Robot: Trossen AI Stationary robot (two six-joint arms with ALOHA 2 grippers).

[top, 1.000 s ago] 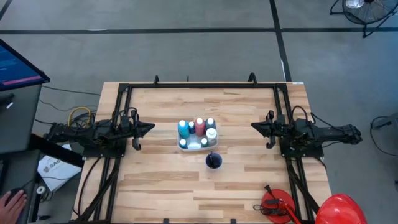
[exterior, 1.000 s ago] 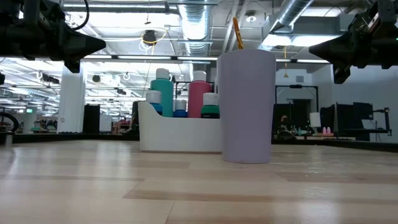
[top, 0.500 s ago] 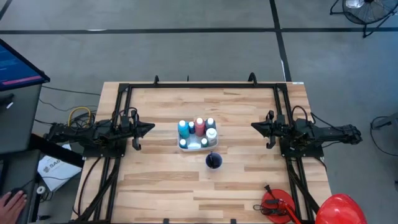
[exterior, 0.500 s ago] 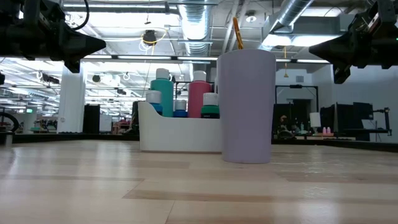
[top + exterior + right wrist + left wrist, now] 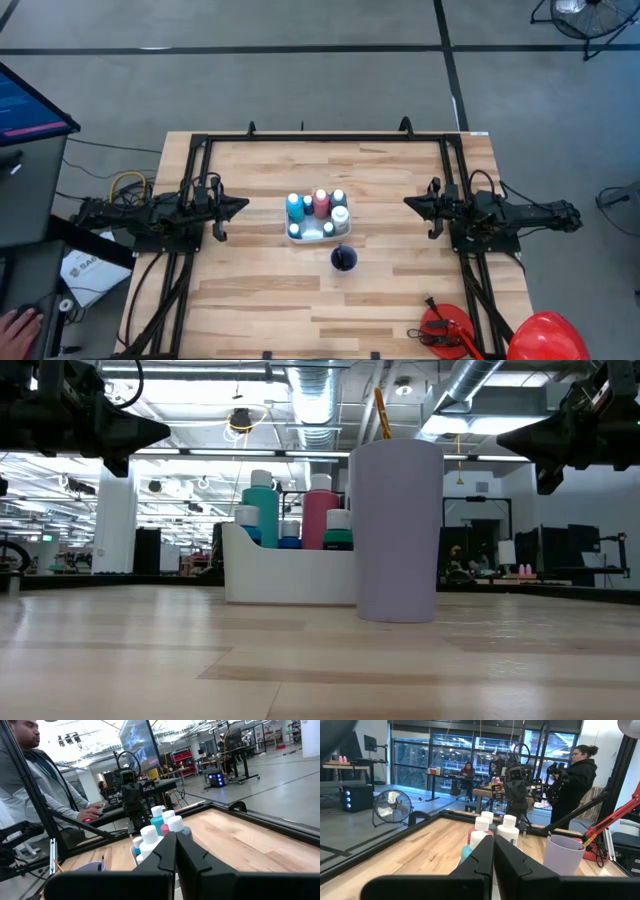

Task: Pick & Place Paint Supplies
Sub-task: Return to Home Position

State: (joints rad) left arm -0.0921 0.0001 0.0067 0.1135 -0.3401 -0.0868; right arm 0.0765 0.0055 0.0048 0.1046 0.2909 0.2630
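Several paint bottles (image 5: pixel 318 207) with white caps, teal, red and white, stand upright in a white caddy (image 5: pixel 316 232) at the table's middle; in the low view the bottles (image 5: pixel 290 510) rise above the caddy's wall (image 5: pixel 285 575). Just near and right of it stands a lavender cup (image 5: pixel 397 530), with a thin brush handle (image 5: pixel 381 412) sticking out of its top. My left gripper (image 5: pixel 243 205) hovers shut at the table's left, pointing level at the caddy. My right gripper (image 5: pixel 408 203) hovers shut at the right, mirrored. Both are well clear of the caddy.
A red dome (image 5: pixel 548 335) and a red tool (image 5: pixel 445 328) lie at the table's near right corner. Black frame rails (image 5: pixel 325 137) run along the far, left and right edges. People stand beyond the table (image 5: pixel 572 780) (image 5: pixel 35 775). Bare wood lies around the caddy.
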